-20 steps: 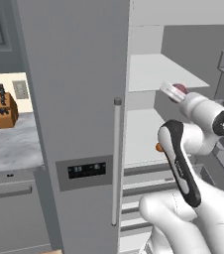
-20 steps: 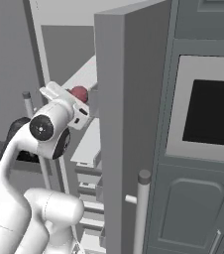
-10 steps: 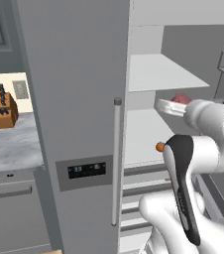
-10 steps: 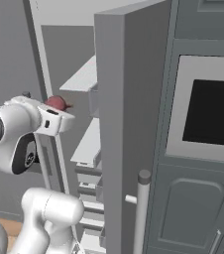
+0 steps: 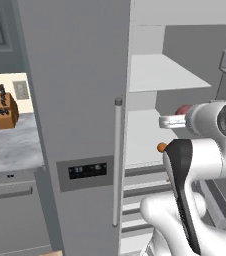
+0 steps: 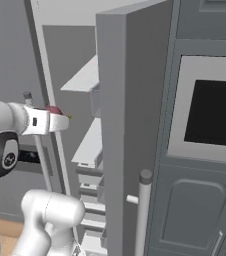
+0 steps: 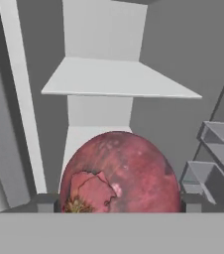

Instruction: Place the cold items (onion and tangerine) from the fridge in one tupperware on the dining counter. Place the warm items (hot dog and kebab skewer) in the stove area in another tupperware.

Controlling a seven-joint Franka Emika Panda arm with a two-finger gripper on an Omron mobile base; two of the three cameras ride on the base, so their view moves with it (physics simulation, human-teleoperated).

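A red onion (image 7: 119, 173) sits between my gripper's (image 7: 118, 204) two fingertips and takes up the middle of the hand view. The gripper is shut on it with the jaws wide apart. From the left base view the onion (image 5: 183, 110) shows just past the gripper (image 5: 171, 120), in front of the open fridge's middle shelf (image 5: 145, 135). The right base view shows the onion (image 6: 52, 108) above the white fingers (image 6: 60, 123). A small orange tangerine (image 5: 161, 147) lies on the middle shelf, partly behind my arm. The tupperware, hot dog and kebab skewer are out of view.
The shut fridge door with its long handle (image 5: 117, 160) stands left of the open compartment. Door bins (image 7: 218, 144) line the right side. The open door's edge (image 6: 130, 125) and a wall oven (image 6: 215, 115) stand to the right. A knife block (image 5: 4, 107) rests on the left counter.
The gripper has drawn back from the fridge shelf with the onion in it, slightly downward, leftward in the right base view. The tangerine has stayed on the shelf.
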